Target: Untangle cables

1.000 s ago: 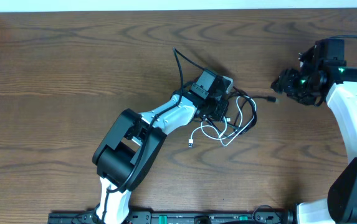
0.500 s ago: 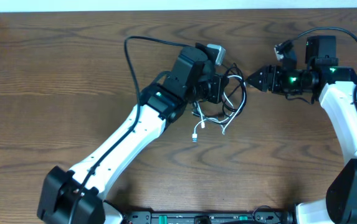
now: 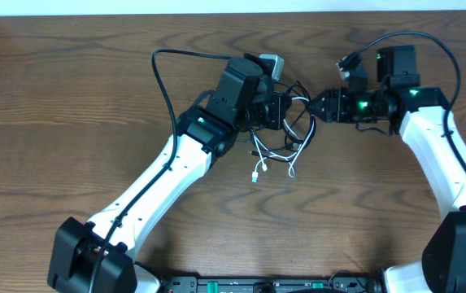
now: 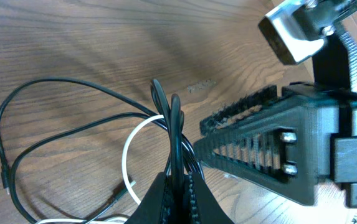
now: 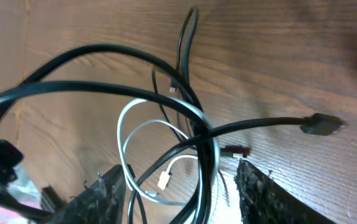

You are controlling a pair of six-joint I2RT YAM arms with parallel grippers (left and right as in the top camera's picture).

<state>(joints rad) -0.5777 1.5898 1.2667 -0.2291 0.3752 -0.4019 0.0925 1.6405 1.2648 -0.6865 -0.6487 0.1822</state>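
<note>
A loop of the black cable [image 4: 178, 146] is pinched in the pressed-together left claw [image 4: 177, 186], with the white cable [image 4: 126, 158] just beside it. Beyond, the tangle has been lifted, and the right claw [image 5: 184, 190] has been brought in and is spread around several strands. Pulling apart is judged imminent.

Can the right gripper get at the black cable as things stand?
Probably yes. The right gripper is open and a strand of the black cable passes between its fingers, with nothing in the way. The left gripper pinches the same cable nearby.
</note>
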